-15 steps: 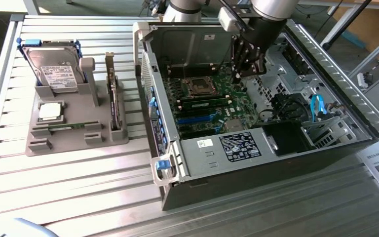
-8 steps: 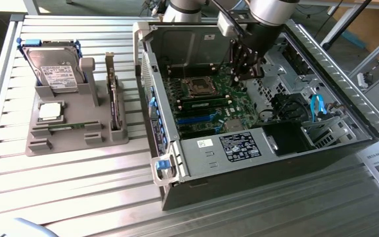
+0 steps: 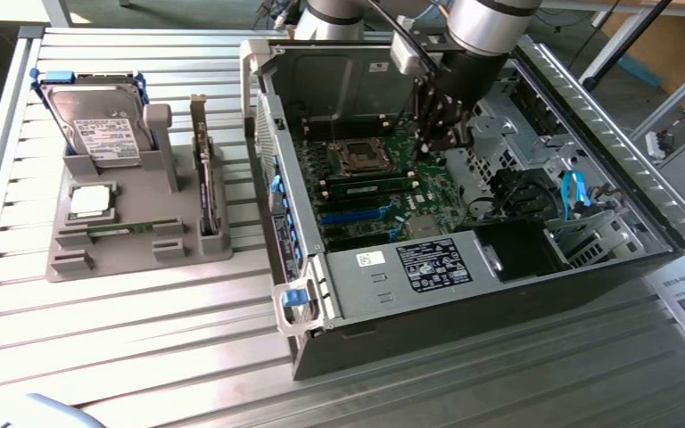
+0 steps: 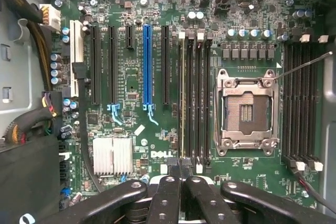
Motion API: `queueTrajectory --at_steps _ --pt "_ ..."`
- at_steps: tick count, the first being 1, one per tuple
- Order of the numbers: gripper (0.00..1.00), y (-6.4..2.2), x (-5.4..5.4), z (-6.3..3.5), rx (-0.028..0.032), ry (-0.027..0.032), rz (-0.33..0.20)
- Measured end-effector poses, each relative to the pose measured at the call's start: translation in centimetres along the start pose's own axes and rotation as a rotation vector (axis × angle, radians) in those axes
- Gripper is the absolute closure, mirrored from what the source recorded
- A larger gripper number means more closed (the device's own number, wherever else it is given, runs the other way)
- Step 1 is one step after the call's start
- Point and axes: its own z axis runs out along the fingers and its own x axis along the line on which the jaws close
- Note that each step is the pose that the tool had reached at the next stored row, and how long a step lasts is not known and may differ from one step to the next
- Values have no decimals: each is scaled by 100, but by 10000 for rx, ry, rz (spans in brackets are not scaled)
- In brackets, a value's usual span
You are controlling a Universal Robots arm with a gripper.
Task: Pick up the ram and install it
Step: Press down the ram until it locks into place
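My gripper (image 4: 181,171), fingers pressed together, hangs at one end of the ram (image 4: 182,98), seated in a motherboard (image 4: 173,124) slot near the socket (image 4: 245,111).

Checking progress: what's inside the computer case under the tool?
A green motherboard with an empty processor socket, memory slots and a blue slot. The shut tool hides the board beneath it.

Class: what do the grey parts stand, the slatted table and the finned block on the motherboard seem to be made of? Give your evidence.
Parts stand: probably matt plastic; uniform grey, moulded slots. Table: likely bare aluminium; pale metallic slats with soft sheen. Finned block: likely aluminium; bright silver, thin parallel fins.
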Motion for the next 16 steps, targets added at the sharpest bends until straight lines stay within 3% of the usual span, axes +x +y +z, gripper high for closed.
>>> queueTrajectory --at_steps 16 --pt "90 -11 7 185 0 0 0"
